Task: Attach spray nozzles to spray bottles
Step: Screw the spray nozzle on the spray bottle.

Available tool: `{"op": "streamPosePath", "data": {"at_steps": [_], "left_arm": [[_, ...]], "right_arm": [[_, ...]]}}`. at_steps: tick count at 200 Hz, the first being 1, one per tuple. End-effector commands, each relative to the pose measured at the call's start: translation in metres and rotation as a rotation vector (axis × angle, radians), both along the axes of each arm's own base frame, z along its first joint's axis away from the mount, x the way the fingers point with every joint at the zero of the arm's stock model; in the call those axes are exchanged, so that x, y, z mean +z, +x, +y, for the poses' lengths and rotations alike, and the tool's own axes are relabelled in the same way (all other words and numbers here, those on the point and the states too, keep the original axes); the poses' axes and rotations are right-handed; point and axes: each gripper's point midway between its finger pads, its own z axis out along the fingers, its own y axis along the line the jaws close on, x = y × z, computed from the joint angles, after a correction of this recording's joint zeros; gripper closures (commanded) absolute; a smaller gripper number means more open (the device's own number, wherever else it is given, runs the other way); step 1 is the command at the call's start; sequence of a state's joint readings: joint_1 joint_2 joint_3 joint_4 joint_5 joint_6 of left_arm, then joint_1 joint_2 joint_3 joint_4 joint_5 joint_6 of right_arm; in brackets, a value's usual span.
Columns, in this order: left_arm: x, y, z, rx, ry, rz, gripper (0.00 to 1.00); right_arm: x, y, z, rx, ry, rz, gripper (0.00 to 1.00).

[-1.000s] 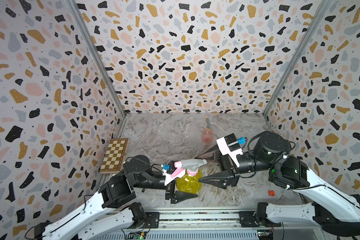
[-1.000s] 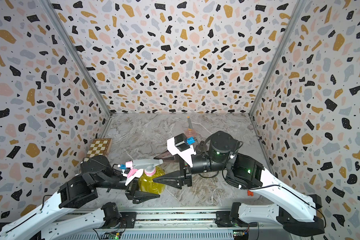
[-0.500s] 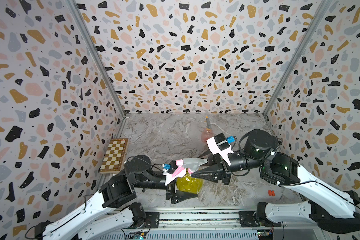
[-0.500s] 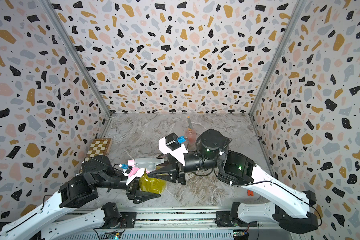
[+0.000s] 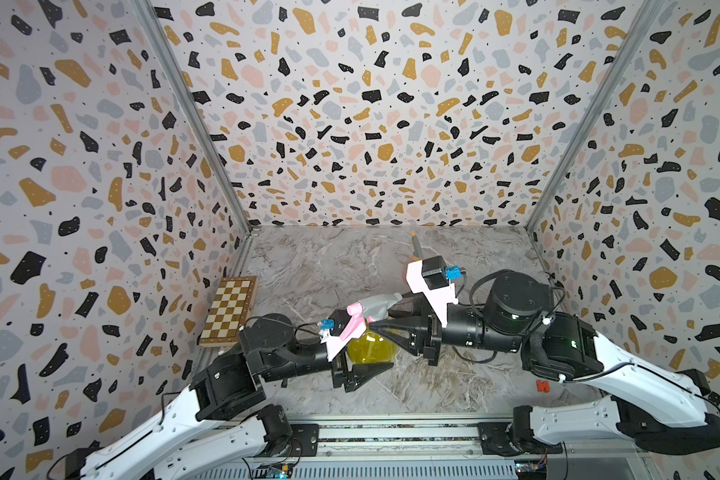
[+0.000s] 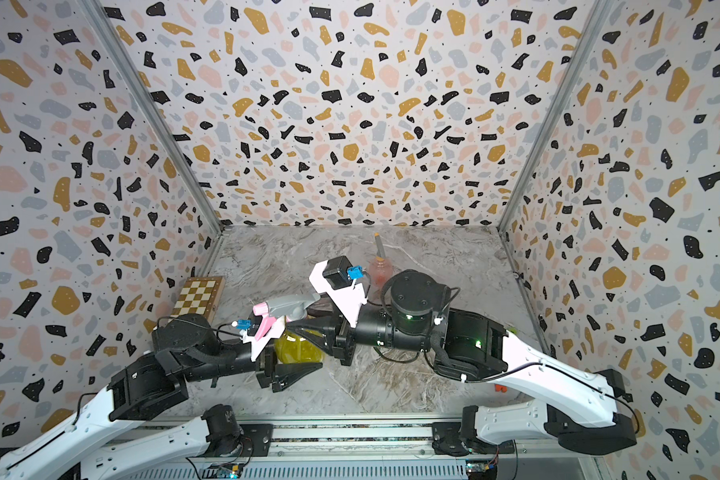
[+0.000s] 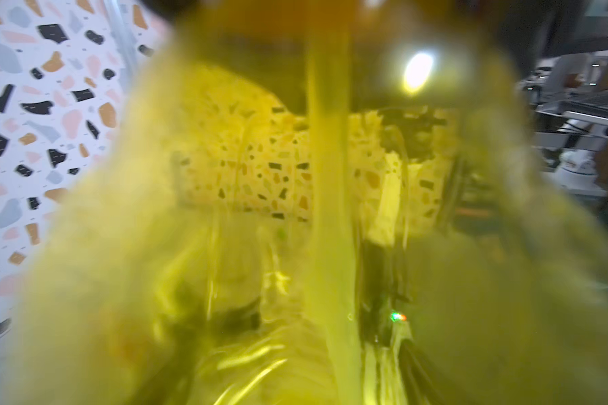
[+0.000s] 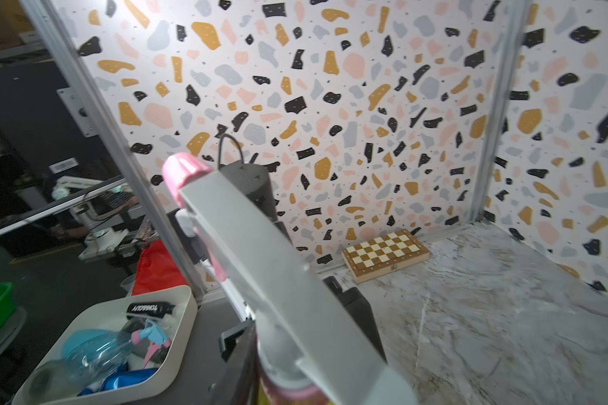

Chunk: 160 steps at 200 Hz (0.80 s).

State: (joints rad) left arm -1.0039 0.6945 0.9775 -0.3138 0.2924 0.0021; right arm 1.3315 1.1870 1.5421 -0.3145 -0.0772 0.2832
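Grey-pink nozzle (image 5: 377,305) atop yellow bottle (image 5: 368,350)

Robot lab test cell. Terrazzo-print wall panels (image 5: 371,124) on alu posts (image 5: 537,205), marble-print floor (image 5: 329,257) centre frame, arm mounting rail (image 5: 391,432) along btm edge. Rt wrist view: dim room beyond w/ white parts bin (image 8: 185,315).

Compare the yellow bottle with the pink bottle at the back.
The yellow bottle is held in the left gripper, near the front; the pink bottle stands free at the back. The yellow bottle carries a pink-trimmed sprayer; the pink bottle, an orange-tipped sprayer. Both are translucent and round-bellied.
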Motion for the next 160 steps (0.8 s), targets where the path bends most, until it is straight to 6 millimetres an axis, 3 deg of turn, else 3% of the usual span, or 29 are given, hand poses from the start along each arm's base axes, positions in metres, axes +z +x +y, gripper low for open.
{"op": "streamPosePath", "data": {"at_steps": [1, 33, 55, 81, 111, 139, 160], "left_arm": [[0.049, 0.052, 0.007, 0.275, -0.143, -0.108, 1.0], [0.043, 0.071, 0.005, 0.359, -0.145, -0.085, 1.0], [0.04, 0.074, 0.005, 0.375, -0.151, -0.071, 1.0], [0.039, 0.07, 0.008, 0.364, -0.151, -0.059, 1.0], [0.039, 0.056, 0.011, 0.309, -0.14, -0.057, 1.0], [0.039, 0.033, 0.007, 0.182, -0.12, -0.067, 1.0], [0.031, 0.014, 0.006, 0.081, -0.086, -0.065, 1.0]], "right_arm": [[-0.107, -0.004, 0.03, -0.106, -0.297, 0.256, 0.82], [-0.119, 0.012, 0.048, -0.296, -0.286, 0.305, 0.85], [-0.119, 0.021, 0.05, -0.381, -0.25, 0.322, 0.84], [-0.099, 0.024, 0.039, -0.384, -0.189, 0.287, 0.71], [-0.062, 0.009, 0.013, -0.262, -0.109, 0.16, 0.41], [-0.033, -0.019, -0.012, -0.091, -0.035, 0.068, 0.3], [-0.024, -0.036, -0.025, 0.012, -0.031, 0.004, 0.26]]}}
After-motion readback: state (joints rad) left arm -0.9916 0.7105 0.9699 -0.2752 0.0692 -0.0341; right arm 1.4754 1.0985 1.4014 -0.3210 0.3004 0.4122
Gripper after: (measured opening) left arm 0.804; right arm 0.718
